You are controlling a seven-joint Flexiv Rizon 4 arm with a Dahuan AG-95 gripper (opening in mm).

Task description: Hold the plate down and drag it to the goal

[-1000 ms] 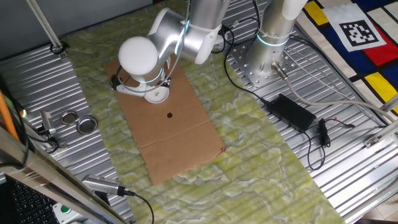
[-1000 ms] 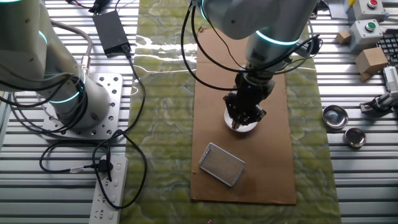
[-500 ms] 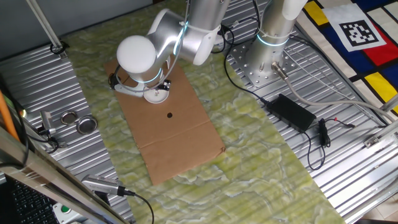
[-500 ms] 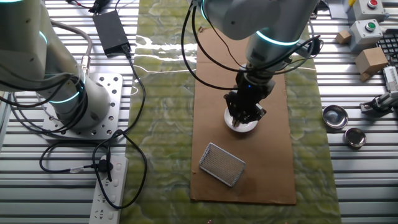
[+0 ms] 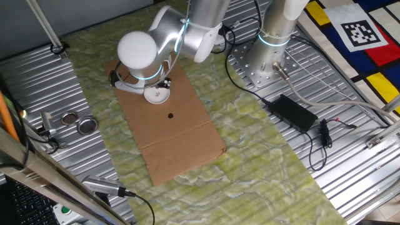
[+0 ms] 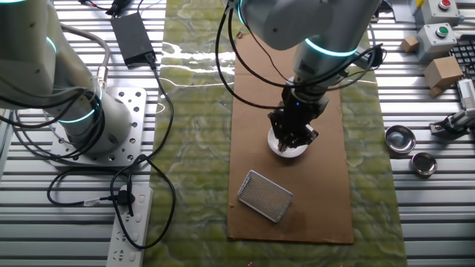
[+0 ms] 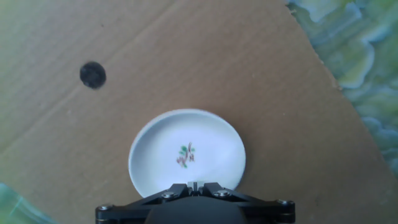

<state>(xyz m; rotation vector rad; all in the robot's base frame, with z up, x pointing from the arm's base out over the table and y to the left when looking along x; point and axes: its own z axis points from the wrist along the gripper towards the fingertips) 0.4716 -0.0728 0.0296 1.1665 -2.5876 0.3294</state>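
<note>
The plate (image 7: 186,155), a small white dish with a tiny red-green mark at its centre, lies on the brown cardboard sheet (image 7: 249,74). It also shows in one fixed view (image 5: 157,95) and, partly under the hand, in the other fixed view (image 6: 298,150). My gripper (image 7: 196,185) is shut, its fingertips together over the plate's near rim; I cannot tell whether they touch it. It stands right above the plate in the other fixed view (image 6: 291,136). A black dot (image 7: 93,75) marks the cardboard beyond the plate (image 5: 170,115).
A grey mesh pad (image 6: 265,195) lies on the cardboard near the plate. Two silvery tins (image 6: 399,138) (image 6: 424,164) sit on the slatted metal beside the green mat. A second arm's base (image 6: 104,122), a power brick (image 6: 132,35) and cables lie on the other side.
The arm has shifted slightly, so more of the plate shows in one fixed view. The plate has barely moved.
</note>
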